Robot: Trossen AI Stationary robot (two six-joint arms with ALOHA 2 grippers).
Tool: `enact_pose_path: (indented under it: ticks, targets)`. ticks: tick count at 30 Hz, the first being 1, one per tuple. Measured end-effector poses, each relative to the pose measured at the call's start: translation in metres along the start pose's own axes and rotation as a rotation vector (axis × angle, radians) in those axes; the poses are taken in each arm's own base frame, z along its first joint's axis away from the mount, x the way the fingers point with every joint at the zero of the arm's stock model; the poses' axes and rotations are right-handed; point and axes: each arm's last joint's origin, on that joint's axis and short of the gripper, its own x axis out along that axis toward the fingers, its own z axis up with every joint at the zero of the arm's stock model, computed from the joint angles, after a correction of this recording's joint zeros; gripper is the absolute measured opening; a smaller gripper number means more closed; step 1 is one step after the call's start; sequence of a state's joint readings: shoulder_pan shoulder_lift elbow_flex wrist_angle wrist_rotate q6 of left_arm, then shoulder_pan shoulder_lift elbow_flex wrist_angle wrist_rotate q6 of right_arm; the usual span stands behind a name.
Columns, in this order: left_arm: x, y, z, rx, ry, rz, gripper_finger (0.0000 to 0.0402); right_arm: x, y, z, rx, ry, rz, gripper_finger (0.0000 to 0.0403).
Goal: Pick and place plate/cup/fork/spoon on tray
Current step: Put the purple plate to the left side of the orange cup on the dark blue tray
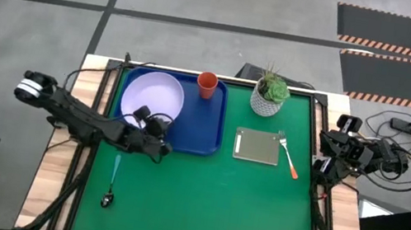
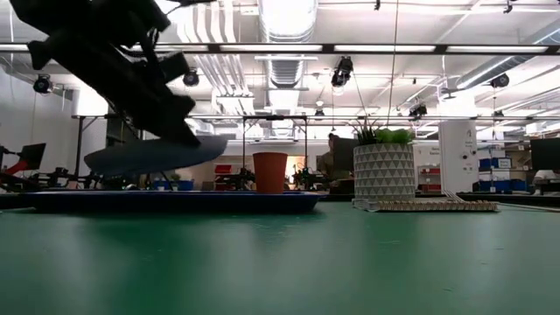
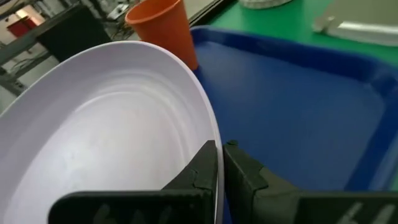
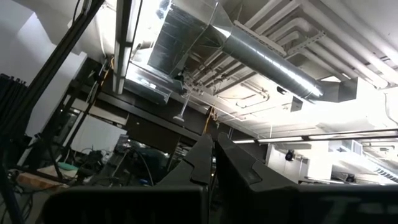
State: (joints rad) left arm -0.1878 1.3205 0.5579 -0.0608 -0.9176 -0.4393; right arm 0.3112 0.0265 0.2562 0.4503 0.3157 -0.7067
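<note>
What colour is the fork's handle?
Orange, on the fork beside the grey-green pad; high view shows it best.

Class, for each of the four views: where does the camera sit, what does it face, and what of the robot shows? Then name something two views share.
High: overhead, facing down; both arms show.
Low: at tabletop height, facing across to the room; left arm above the tray.
Left wrist: on the left arm, facing the plate; left gripper shut on its rim.
Right wrist: on the right arm, facing the ceiling; right gripper shut.
Shared: the cup, in high and low.

Tray (image 1: 206, 136) sits upper centre of the high view, w/ plate (image 1: 160, 95) over its left half, cup (image 1: 206, 84) in its top-right corner. Pad (image 1: 257, 146) right of tray, fork (image 1: 289, 156) beside pad's right edge, plant (image 1: 271, 95) above pad. Spoon (image 1: 111, 184) lower left.
</note>
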Motion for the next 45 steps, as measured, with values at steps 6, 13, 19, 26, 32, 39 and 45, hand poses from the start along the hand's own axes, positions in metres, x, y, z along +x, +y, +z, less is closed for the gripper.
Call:
enact_pose_path:
  ticks: [6, 13, 19, 26, 32, 39, 45]
  targets:
    - [0.011, -0.004, -0.009, 0.042, 0.041, 0.031, 0.0000, 0.000, 0.000, 0.000, 0.000, 0.001, 0.001, 0.0009]
    - [0.019, -0.007, -0.017, 0.076, 0.073, 0.049, 0.0000, 0.000, 0.000, 0.000, -0.001, 0.001, 0.001, 0.0009]
    - [0.023, -0.007, -0.021, 0.088, 0.095, 0.053, 0.0000, 0.000, 0.000, 0.000, -0.001, 0.001, 0.001, 0.0009]
    - [0.028, -0.005, -0.022, 0.081, 0.120, 0.048, 0.0000, 0.000, 0.000, 0.000, -0.001, 0.001, 0.001, 0.0009]
    - [0.032, -0.002, -0.021, 0.071, 0.127, 0.061, 0.0000, 0.000, 0.000, 0.000, -0.001, 0.001, 0.001, 0.0009]
    - [0.035, 0.000, -0.021, 0.079, 0.152, 0.038, 0.0000, 0.000, 0.000, 0.000, -0.001, 0.001, 0.001, 0.0009]
    - [0.036, 0.000, -0.021, 0.138, 0.180, -0.013, 0.0000, 0.000, 0.000, 0.000, -0.001, 0.001, 0.001, 0.0009]
